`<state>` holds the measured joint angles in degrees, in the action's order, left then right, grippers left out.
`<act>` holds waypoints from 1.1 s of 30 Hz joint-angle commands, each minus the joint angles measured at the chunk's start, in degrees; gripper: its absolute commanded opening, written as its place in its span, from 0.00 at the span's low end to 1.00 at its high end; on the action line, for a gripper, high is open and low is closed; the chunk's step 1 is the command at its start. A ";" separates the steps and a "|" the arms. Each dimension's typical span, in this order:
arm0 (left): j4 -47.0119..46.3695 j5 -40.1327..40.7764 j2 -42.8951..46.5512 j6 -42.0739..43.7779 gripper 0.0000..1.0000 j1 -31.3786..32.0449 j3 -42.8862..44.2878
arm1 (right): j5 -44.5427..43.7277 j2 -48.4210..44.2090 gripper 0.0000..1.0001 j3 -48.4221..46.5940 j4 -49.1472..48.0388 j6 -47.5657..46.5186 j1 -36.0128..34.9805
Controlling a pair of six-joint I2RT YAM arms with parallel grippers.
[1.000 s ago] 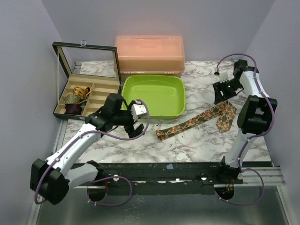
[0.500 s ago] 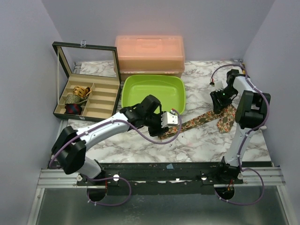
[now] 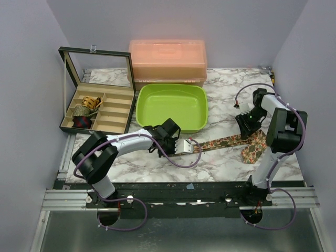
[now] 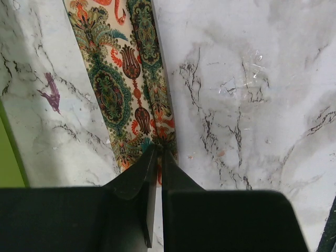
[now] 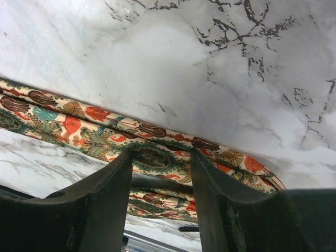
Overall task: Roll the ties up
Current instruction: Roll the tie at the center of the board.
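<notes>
- Top view: one tie [image 3: 223, 142] lies flat and stretched along the marble tabletop [image 3: 157, 168]. It runs from its narrow end at 5 o'clock of the green tray [image 3: 170, 107] to its broad blade towards 3 o'clock
- The left pincer [image 3: 189, 146] sits low at the narrow end, and the right pincer [image 3: 248, 127] is down over the strip just before it widens
- The tray and the orange box [image 3: 168, 60] at 12 o'clock lie off the tie's line. The open compartment case [image 3: 100, 113] at 9 o'clock already holds a few rolled bundles [image 3: 84, 110]. Nothing lies across the strip itself, though the tray's near rim is close to the left arm
- Left wrist view: the left pincer's [image 4: 158, 155] tips are together, and it looks as if they are nipping the very end of the tie [image 4: 118, 89], which runs away towards 12 o'clock. A sliver of the tray [image 4: 6, 152] shows at 9 o'clock
- Right wrist view: the right pincer [image 5: 160, 157] is about half open. Its fingers [image 5: 105, 194] stand apart over the tie [image 5: 79, 128] along its length, and nothing is gripped
- Handling, as a judgement: the fabric looks thin, limp and light, so it should bend readily and is likely to slide on the smooth marble. The narrow tip seems the place to hold and start the coil, with the other end pinned or guided to keep the strip straight
</notes>
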<state>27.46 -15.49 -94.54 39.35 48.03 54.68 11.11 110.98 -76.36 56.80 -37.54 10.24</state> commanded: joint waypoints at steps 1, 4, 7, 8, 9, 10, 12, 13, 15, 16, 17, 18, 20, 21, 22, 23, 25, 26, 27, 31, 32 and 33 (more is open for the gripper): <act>2.68 5.29 -1.27 2.12 0.06 -0.82 -3.07 | 0.26 0.76 0.52 1.38 0.48 0.19 0.42; 3.37 4.14 -0.47 0.41 0.07 -1.51 -1.24 | 3.99 0.39 0.52 -2.19 2.97 0.41 0.47; 2.39 0.13 5.18 -2.17 0.18 -4.08 -0.51 | 9.99 -2.72 0.55 -6.70 5.12 -0.04 0.39; 2.02 -1.61 7.64 -3.89 0.27 -5.59 -0.20 | 12.16 -3.93 0.57 -8.46 5.83 -0.56 0.39; 1.98 -4.33 10.57 -5.18 0.37 -7.03 0.39 | 14.38 -5.40 0.58 -9.76 6.16 -0.82 0.40; 1.91 -7.03 13.24 -6.80 0.45 -8.80 1.04 | 16.24 -6.95 0.59 -11.23 6.22 -0.95 0.40; -0.27 -10.24 19.79 -9.71 0.59 -11.44 1.03 | 20.95 -10.09 0.59 -13.80 6.13 -1.56 0.40; -2.28 -10.69 23.52 -10.63 0.68 -12.43 0.50 | 22.70 -11.64 0.61 -14.81 5.40 -1.40 0.41; -5.32 -10.28 30.24 -12.07 0.87 -13.22 -0.53 | 27.05 -15.52 0.69 -15.58 1.89 0.54 0.42; -6.21 -9.61 32.63 -13.32 0.96 -13.42 -0.93 | 29.61 -17.83 0.76 -15.28 -0.91 2.94 0.40; -7.07 -8.65 35.03 -15.51 0.98 -13.51 -1.57 | 32.06 -19.67 0.89 -14.27 -5.01 6.26 0.42; -8.22 -7.05 36.80 -18.42 0.98 -13.50 -2.42 | 34.53 -22.02 0.99 -12.09 -10.13 11.20 0.45; -8.18 -2.21 38.19 -27.54 0.98 -13.41 -4.05 | 37.21 -25.91 1.00 -5.19 -22.36 24.75 0.42; -6.71 -0.99 37.85 -30.54 0.99 -13.47 -4.27 | 38.46 -27.30 1.00 -2.66 -26.96 29.95 0.44; -3.35 -2.35 36.56 -31.12 0.99 -13.60 -3.73 | 41.92 -28.06 1.00 0.23 -30.16 32.40 0.39; -1.00 -7.06 35.26 -31.62 0.98 -14.22 -3.19 | 44.96 -28.27 1.00 1.47 -31.02 33.53 0.38; 1.01 -19.22 33.41 -35.62 0.98 -17.66 -3.74 | 48.57 -27.50 1.00 2.76 -30.14 36.42 -0.85; -1.56 -22.48 33.86 -40.74 0.98 -19.04 -5.99 | 49.03 -26.79 0.98 2.94 -27.20 36.38 -1.90; -4.54 -22.83 35.02 -44.94 0.98 -19.74 -8.44 | 48.12 -26.38 0.95 3.40 -25.53 36.34 -3.55; -18.69 -23.67 39.51 -59.20 0.99 -21.80 -18.87 | 44.76 -29.39 0.93 13.53 -33.12 51.71 -7.95; -21.83 -24.37 39.93 -62.37 0.99 -21.94 -21.83 | 43.97 -30.82 0.93 16.67 -36.08 55.96 -8.61; -25.21 -25.36 39.81 -65.06 0.99 -21.93 -23.85 | 43.42 -31.99 0.92 20.53 -38.22 59.21 -9.01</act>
<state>17.37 -33.39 -58.15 -7.05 26.85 37.56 53.95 83.18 -65.45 27.64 3.84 3.57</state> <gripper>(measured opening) 0.985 0.930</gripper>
